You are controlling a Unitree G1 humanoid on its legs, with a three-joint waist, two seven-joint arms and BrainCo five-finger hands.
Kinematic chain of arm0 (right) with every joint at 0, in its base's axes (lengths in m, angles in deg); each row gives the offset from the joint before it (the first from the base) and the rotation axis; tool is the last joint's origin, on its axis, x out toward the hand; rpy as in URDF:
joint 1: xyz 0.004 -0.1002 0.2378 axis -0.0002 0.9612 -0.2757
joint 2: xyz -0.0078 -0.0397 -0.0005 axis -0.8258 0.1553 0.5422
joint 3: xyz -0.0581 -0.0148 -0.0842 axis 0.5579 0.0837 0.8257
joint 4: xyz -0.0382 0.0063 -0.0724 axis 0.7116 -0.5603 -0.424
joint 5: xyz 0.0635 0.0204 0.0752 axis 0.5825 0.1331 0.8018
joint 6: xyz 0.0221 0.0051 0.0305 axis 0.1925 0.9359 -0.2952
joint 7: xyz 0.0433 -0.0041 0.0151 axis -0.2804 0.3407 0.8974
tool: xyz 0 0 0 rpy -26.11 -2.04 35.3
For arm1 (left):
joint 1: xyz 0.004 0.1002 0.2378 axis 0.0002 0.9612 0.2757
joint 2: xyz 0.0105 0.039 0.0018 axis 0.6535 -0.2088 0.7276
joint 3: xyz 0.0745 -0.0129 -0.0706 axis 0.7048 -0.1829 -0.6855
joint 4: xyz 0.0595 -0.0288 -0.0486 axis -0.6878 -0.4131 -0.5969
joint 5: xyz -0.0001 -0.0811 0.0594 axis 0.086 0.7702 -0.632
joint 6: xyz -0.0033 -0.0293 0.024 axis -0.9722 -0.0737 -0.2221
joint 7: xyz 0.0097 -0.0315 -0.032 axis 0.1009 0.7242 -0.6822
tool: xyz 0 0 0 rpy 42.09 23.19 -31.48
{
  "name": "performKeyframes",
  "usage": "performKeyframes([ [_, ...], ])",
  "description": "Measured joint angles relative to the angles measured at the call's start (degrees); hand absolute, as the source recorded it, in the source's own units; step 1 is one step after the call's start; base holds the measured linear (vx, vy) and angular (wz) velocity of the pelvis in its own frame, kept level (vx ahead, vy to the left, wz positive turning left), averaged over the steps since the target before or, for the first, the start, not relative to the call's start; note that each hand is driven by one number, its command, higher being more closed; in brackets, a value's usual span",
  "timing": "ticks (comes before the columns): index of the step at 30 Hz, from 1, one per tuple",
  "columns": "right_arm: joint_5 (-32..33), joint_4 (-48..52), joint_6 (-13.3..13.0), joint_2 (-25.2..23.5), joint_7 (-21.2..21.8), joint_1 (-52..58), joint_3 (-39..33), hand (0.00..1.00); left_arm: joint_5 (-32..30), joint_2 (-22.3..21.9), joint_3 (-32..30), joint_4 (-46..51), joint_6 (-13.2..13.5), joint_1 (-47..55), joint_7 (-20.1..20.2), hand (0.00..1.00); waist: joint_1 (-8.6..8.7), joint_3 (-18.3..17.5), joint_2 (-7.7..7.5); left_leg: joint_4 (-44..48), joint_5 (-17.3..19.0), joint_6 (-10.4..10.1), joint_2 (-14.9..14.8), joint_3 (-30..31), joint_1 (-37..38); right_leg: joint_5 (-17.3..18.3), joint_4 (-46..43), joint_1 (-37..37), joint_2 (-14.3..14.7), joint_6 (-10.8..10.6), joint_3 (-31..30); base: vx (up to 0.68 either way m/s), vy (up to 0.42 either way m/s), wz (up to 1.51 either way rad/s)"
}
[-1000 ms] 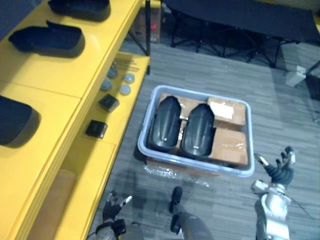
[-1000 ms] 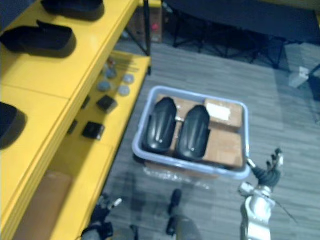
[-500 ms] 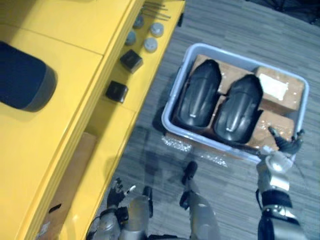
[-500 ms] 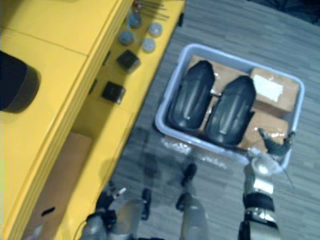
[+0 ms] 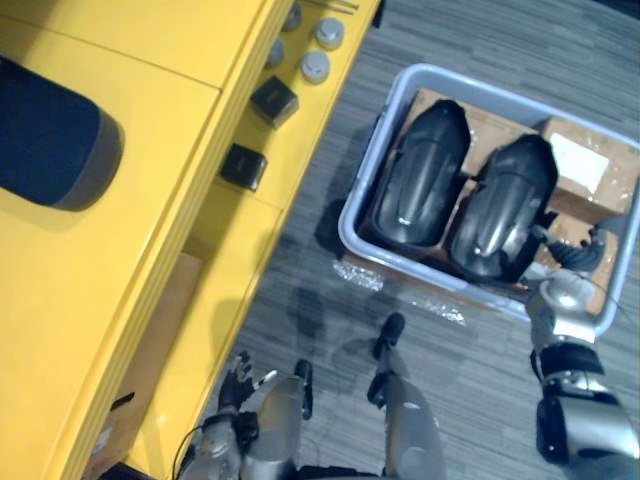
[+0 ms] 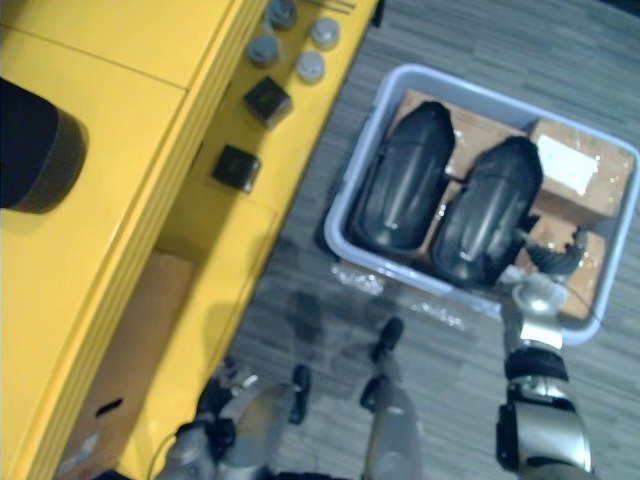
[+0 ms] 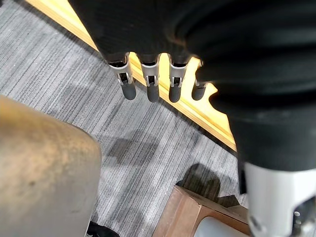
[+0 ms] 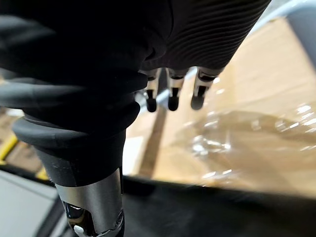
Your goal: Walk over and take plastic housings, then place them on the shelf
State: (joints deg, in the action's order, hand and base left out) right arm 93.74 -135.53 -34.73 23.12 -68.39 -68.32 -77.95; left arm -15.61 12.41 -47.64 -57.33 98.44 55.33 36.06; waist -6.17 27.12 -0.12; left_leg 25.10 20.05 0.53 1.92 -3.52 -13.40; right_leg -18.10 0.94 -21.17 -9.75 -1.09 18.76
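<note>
Two black plastic housings (image 5: pixel 420 175) (image 5: pixel 505 210) lie side by side in a pale blue bin (image 5: pixel 352 215) on the floor. My right hand (image 5: pixel 575 255) hovers over the bin's near right part, just beside the right housing, above a cardboard box. Its fingers (image 8: pixel 170 96) hang straight and hold nothing; the housing's black surface (image 8: pixel 222 212) lies under the wrist. My left hand (image 5: pixel 237 372) hangs low by the yellow shelf (image 5: pixel 200 60), fingers (image 7: pixel 150 84) relaxed and empty. Another black housing (image 5: pixel 50 140) rests on the shelf's top board.
Cardboard boxes (image 5: pixel 590 165) under plastic film fill the bin's right side. On the lower shelf board sit two small black boxes (image 5: pixel 273 100) (image 5: pixel 243 166) and several grey discs (image 5: pixel 315 67). A brown cardboard box stands on the bottom level.
The whole picture has shifted as the camera moved towards the bin. My right hand went from the floor outside the bin's near right corner to over the bin beside the right housing.
</note>
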Motion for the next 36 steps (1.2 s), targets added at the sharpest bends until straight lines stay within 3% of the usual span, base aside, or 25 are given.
performKeyframes([
  [4, -0.2, -1.56, 2.52, 3.48, 1.25, -1.94, 1.53, 0.0, 0.09, -0.19, 0.57, -0.04, -0.2, -0.59, -0.13, 0.0, -0.01, 1.1, 1.58, 2.46, 1.18, 0.18, -0.22, 0.19, -1.78, 0.12, -0.9, -1.0, 0.0, 0.15, -0.01, -0.06, 0.004, 0.0],
  [5, -0.25, -2.33, 3.45, 4.72, 1.56, -2.89, 2.21, 1.0, 0.17, -0.19, 0.65, -0.04, -0.3, -0.64, -0.26, 0.0, -0.04, 1.26, 1.79, 3.12, 1.44, 0.24, -0.24, 0.17, -2.05, 0.13, -0.92, -1.0, -0.01, 0.15, -0.06, -0.07, 0.001, 0.0],
  [12, -4.0, -6.64, 7.82, 8.01, 3.08, -6.11, 3.75, 1.0, 2.17, -0.13, 1.19, 0.03, -0.33, -0.67, -0.5, 0.0, -0.18, 1.31, 1.89, 4.87, 1.81, -0.04, -0.42, 0.53, -3.87, 0.61, -1.76, -2.3, 0.05, 0.79, 0.0, -0.05, -0.02, 0.02],
  [18, -8.6, -8.04, 8.31, 9.76, 4.12, -6.8, 4.25, 1.0, 2.32, 0.1, 2.32, 0.07, -0.3, -0.78, -0.5, 0.0, -0.12, 1.51, 2.75, 5.49, 1.91, -0.22, -0.49, 0.61, -4.71, 0.9, -2.1, -3.05, 0.06, 1.18, 0.0, -0.01, -0.006, -0.01],
  [25, -12.61, -8.25, 11.05, 9.7, 7.21, -6.92, 6.72, 1.0, 2.33, -0.13, 2.82, 0.45, -0.34, -0.77, -0.47, 0.0, -0.24, 1.78, 3.79, 5.5, 1.93, -0.27, -0.63, 0.71, -4.75, 0.95, -2.1, -3.09, 0.2, 1.25, 0.05, 0.0, 0.0, 0.0],
  [30, -15.26, -8.17, 11.28, 9.77, 6.47, -7.03, 6.91, 1.0, 2.33, -0.18, 3.01, 0.74, -0.32, -0.72, -0.55, 0.0, -0.24, 1.7, 3.98, 5.37, 1.93, -0.26, -0.61, 0.73, -4.69, 0.7, -2.1, -3.11, 0.25, 0.91, 0.04, 0.0, 0.0, 0.0],
  [36, -16.44, -4.14, 10.87, 9.78, 2.54, -6.39, 7.45, 1.0, 4.7, -0.2, 3.7, 5.32, 0.27, 0.7, -0.53, 0.0, -0.12, 1.68, 4.06, 4.86, 1.9, -0.24, -0.56, 0.57, -3.9, 0.55, -2.09, -2.75, 0.3, 0.73, -0.11, 0.0, 0.0, -0.02],
])
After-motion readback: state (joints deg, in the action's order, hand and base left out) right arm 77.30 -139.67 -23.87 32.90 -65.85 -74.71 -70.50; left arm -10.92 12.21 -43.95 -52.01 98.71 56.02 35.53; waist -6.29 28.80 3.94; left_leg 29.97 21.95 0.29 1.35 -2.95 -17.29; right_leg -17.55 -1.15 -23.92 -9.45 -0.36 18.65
